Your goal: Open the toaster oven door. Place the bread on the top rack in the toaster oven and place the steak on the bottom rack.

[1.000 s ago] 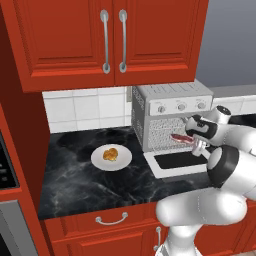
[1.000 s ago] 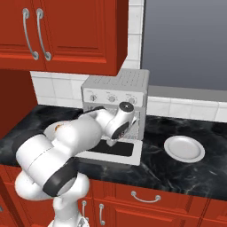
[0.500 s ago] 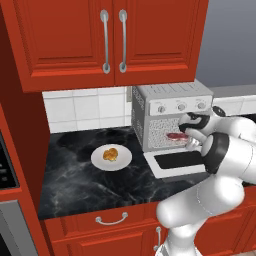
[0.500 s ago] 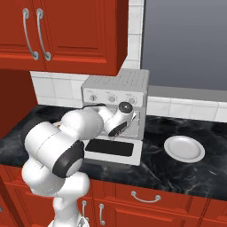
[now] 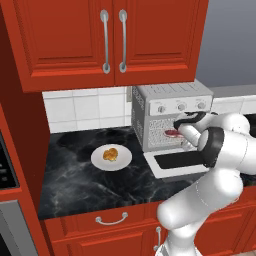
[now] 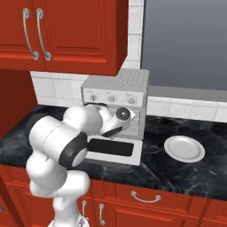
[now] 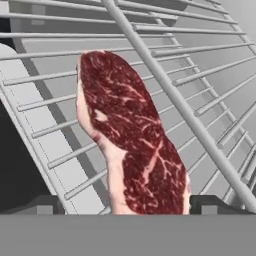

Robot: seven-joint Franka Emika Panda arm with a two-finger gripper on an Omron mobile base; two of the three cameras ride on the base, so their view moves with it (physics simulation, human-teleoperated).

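Note:
The silver toaster oven point(image 5: 170, 106) point(image 6: 116, 92) stands on the counter. Its door point(image 5: 176, 162) point(image 6: 113, 148) lies folded down flat in front of it. My gripper point(image 5: 179, 132) point(image 7: 130, 205) reaches into the oven mouth, shut on the red, pale-streaked steak point(image 5: 172, 133) point(image 7: 131, 145), which rises from between the fingertips. Close behind the steak slants a silver wire rack point(image 7: 182, 102); I cannot tell whether it is the upper or the lower one. The golden-brown bread point(image 5: 110, 154) sits on a white plate point(image 5: 98, 161), left of the oven.
An empty white plate point(image 6: 184, 149) lies on the black marble counter right of the oven. Red upper cabinets point(image 5: 112, 40) hang above, and red drawers run below the counter edge. My arm's elbow point(image 6: 66, 137) bulks in front of the open door.
My gripper has carried the steak a little further left into the oven mouth, and the arm has stretched after it. The bread, both plates and the door have stayed put.

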